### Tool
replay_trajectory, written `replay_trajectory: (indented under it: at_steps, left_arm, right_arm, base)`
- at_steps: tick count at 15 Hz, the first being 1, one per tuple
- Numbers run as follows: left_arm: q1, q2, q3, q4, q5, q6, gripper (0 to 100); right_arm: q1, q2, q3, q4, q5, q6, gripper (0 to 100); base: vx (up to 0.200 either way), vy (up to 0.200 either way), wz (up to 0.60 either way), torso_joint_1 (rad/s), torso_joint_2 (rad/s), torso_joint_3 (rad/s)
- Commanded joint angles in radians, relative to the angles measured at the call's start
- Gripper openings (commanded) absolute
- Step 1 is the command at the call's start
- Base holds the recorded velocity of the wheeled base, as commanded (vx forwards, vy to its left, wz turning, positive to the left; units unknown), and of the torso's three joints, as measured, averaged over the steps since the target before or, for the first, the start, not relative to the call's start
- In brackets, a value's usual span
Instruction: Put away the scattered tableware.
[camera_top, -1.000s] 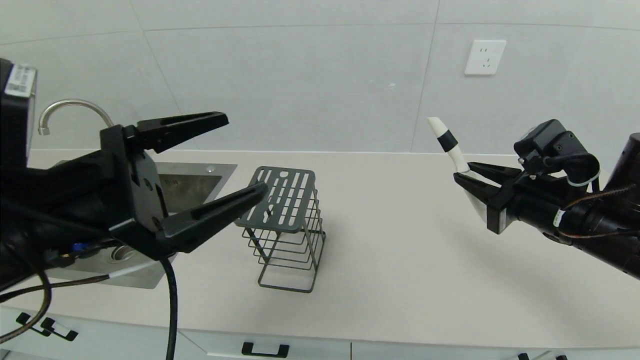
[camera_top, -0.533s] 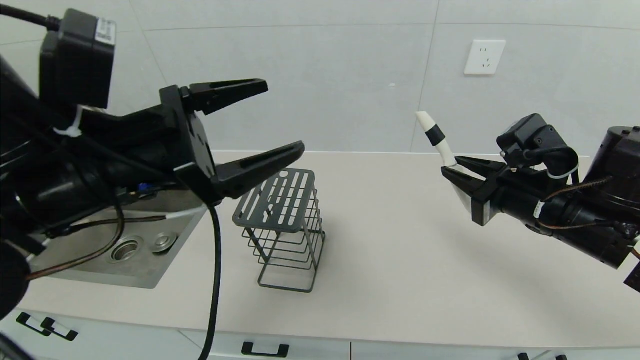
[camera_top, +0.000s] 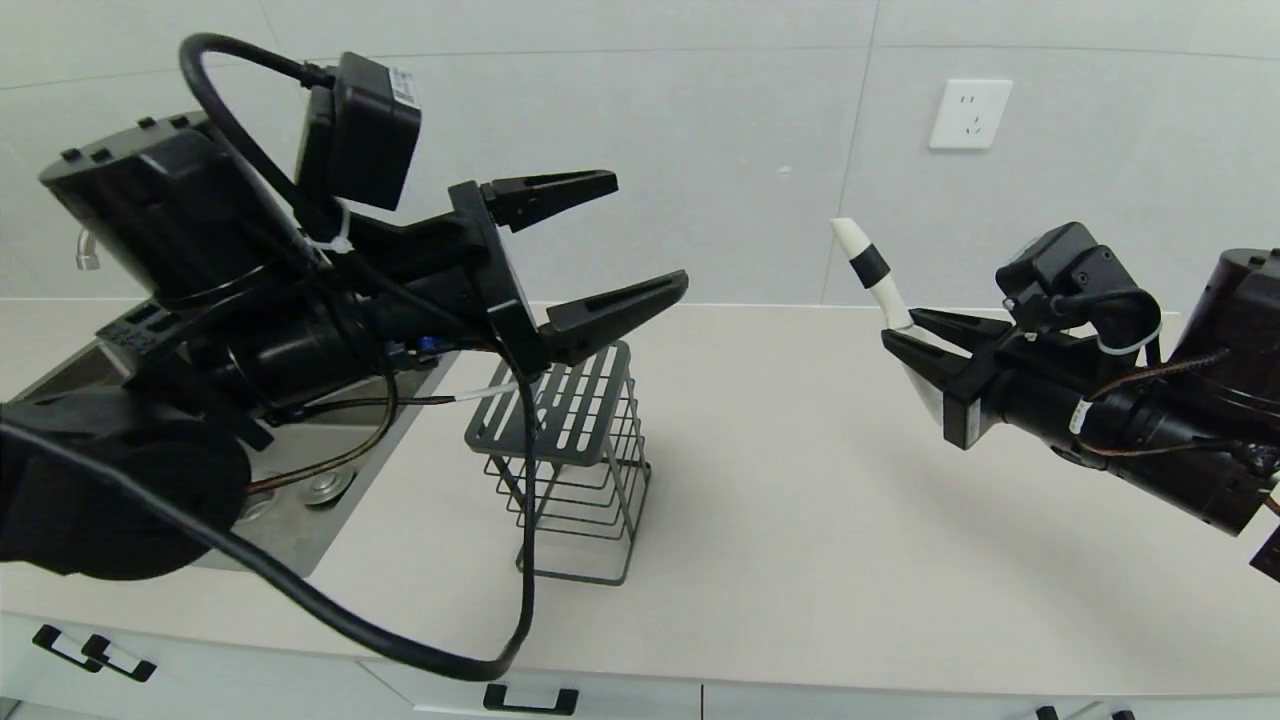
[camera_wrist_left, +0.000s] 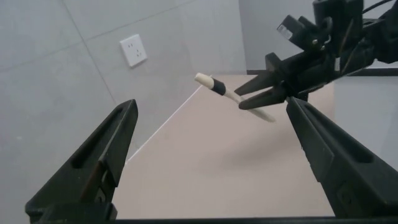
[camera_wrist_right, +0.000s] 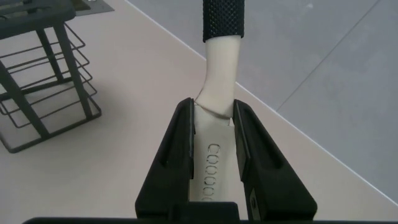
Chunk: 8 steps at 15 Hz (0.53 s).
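Note:
A white utensil (camera_top: 868, 268) with a black band on its handle is clamped in my right gripper (camera_top: 900, 328), held in the air over the right side of the counter, handle pointing up and left. The right wrist view has the same gripper (camera_wrist_right: 214, 104) shut on the utensil's (camera_wrist_right: 221, 65) flat perforated part. My left gripper (camera_top: 650, 235) hangs open and empty above the dark wire utensil rack (camera_top: 570, 470). From the left wrist, the open left gripper (camera_wrist_left: 211, 104) faces the utensil (camera_wrist_left: 214, 85) some way off.
The rack (camera_wrist_right: 43, 81) stands on the beige counter (camera_top: 800, 520) beside a steel sink (camera_top: 290, 520) at the left. A wall socket (camera_top: 968, 113) sits on the tiled wall. Drawer handles line the counter's front edge.
My left arm has swung right, from over the sink to above the rack, still open. The right gripper with the utensil shifted slightly left, then held still.

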<state>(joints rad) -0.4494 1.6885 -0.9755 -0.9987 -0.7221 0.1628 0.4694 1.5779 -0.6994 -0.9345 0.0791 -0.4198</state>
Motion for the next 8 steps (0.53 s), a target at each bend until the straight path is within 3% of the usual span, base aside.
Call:
replay_trajectory:
  at_steps: [1,4,8]
  left_arm:
    - [-0.011,0.054,-0.031,-0.001,0.004,0.001,100]
    - [-0.042,0.129,-0.107,-0.032,0.001,0.0,100]
    - [-0.071,0.132,-0.104,-0.034,-0.003,-0.002,100]
  right_arm:
    - [0.002,-0.019,0.014,-0.001,0.001,-0.001,0]
    - [0.002,-0.041,0.043,-0.001,0.001,-0.001,0]
    - [0.003,-0.056,0.04,-0.001,0.008,-0.001,0]
  base:
    - [0.0,0.0,0.0,0.0,0.0,0.0]
    - [0.0,0.0,0.0,0.0,0.0,0.0]
    - [0.0,0.0,0.0,0.0,0.0,0.0]
